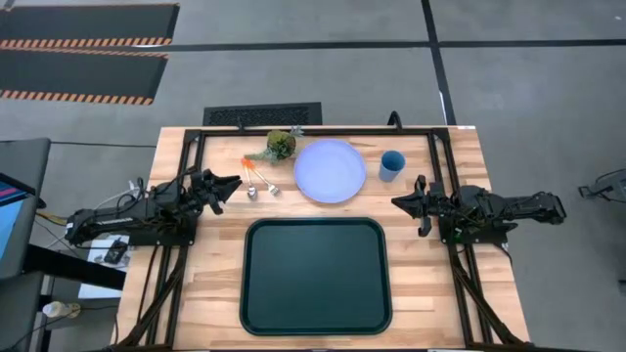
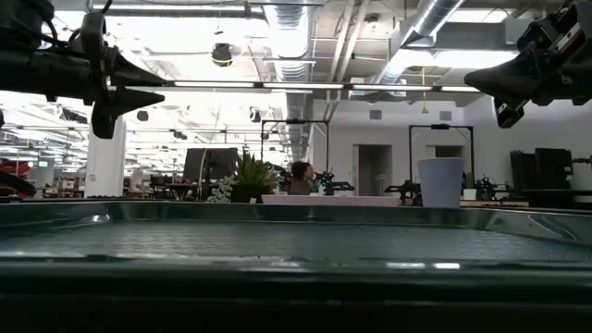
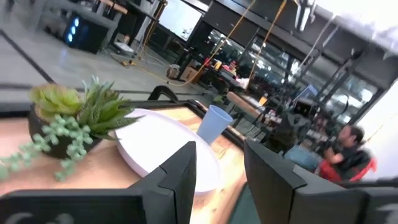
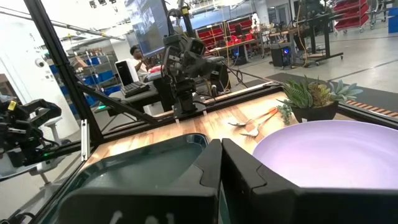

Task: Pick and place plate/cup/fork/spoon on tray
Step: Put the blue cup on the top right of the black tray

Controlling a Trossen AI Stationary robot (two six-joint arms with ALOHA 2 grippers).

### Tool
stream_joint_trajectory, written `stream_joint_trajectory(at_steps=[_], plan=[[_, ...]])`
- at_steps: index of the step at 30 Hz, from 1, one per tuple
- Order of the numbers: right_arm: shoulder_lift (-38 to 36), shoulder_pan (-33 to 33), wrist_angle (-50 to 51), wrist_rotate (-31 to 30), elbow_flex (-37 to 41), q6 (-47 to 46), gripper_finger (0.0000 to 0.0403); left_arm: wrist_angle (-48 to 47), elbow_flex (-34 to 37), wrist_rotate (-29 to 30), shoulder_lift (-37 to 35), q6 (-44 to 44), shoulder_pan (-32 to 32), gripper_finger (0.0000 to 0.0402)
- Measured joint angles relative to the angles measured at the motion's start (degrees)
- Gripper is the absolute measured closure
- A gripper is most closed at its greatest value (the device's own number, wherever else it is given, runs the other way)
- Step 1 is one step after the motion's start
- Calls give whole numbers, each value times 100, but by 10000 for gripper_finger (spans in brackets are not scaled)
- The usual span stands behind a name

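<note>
nothing is placed yet: tray [image 1: 316, 318] holds nothing; plate [image 1: 330, 171], cup [image 1: 392, 165], fork [image 1: 248, 180], spoon [image 1: 265, 179] wait. left gripper [image 1: 229, 187] slightly open, right gripper [image 1: 401, 202] closed, both holding nothing.

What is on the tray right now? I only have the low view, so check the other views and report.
Observer: Nothing. The high view shows the tray bare. The plate and cup sit on the table beyond it.
Operator: Find the cutlery. I see none from here.
Observer: Two orange-handled utensils lie side by side on the left arm's side of the plate, close to a potted plant.
Operator: Give me the state of both claws.
Observer: In the wrist views, the left claw is open and the right claw is shut. Neither holds anything.
</note>
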State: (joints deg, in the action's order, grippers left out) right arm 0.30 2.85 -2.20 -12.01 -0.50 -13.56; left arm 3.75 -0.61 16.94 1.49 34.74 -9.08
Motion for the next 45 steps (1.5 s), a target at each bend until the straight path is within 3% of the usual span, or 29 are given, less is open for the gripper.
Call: stream_joint_trajectory(at_steps=[7, 10, 18, 23, 29, 34, 37, 40, 42, 45], plan=[[0, 0, -1, 0, 0, -1, 370, 182, 1, 370, 1, 562, 0, 281], [1, 0, 0, -1, 1, 0, 370, 400, 1, 599, 1, 1179, -2, 281], [0, -2, -13, -1, 1, -1, 370, 1008, -21, 503, -1, 2512, 0, 281], [2, 5, -63, -2, 3, -65, 370, 1471, -155, 717, -4, 2456, 2, 281], [2, 6, -175, -3, 3, -1576, 370, 2018, -156, 951, 0, 2444, 2, 281], [7, -62, -1511, -397, -112, -2694, 370, 2386, -160, 1291, 1, 2292, 2, 281], [-2, -165, -2495, -906, -277, -2782, 370, 2454, -190, 1478, 1, 2184, 2, 281], [1, -289, -2941, -991, -390, -2435, 370, 2338, -386, 1253, 43, 1883, 0, 272], [13, -354, -2924, -1201, -601, -2141, 368, 2249, -615, 1073, 169, 1691, 1, 258], [183, -439, -2144, -1290, -1226, -1803, 351, 2220, -1058, 828, 483, 1308, 2, 228]])
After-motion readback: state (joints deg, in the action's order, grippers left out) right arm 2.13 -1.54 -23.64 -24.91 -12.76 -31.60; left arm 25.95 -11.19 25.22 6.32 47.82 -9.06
